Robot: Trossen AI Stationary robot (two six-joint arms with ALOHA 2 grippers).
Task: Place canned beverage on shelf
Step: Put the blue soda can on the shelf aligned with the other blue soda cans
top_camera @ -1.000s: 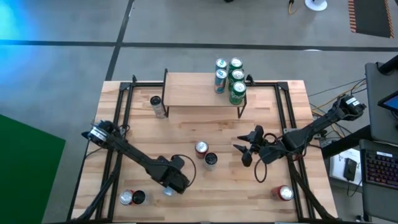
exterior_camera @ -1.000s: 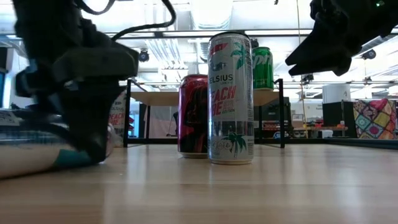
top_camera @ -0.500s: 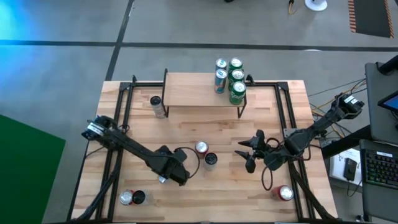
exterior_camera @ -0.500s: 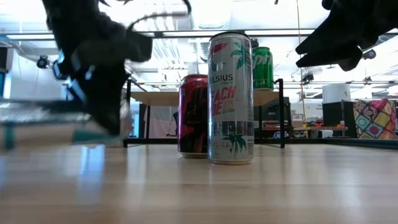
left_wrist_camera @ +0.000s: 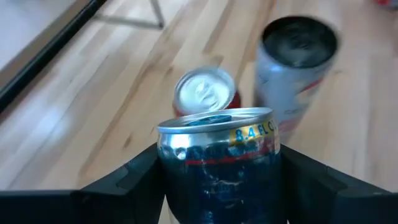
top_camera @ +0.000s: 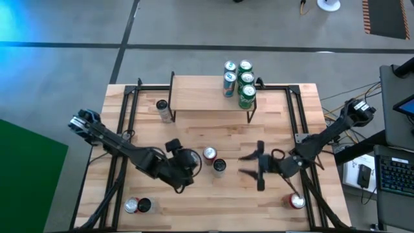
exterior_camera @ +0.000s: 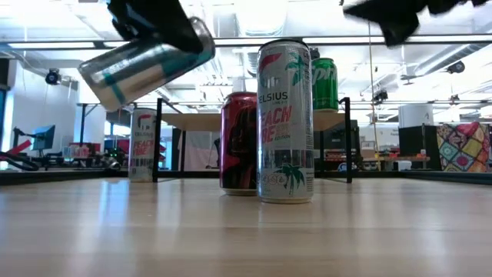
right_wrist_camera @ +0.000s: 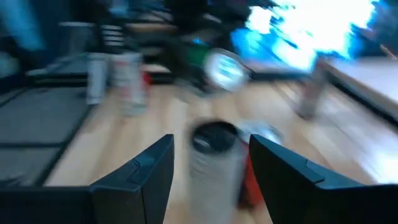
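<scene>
Transport step is in hand: left tool grasps a can, lifted above the bench. Next it must hand it to the right tool. Right tool hovers released, empty.

Light-wood worktop bearing the shelf at its far edge, green cans clustered on the shelf's right end; two upright cans mid-worktop, further cans near both front corners.
</scene>
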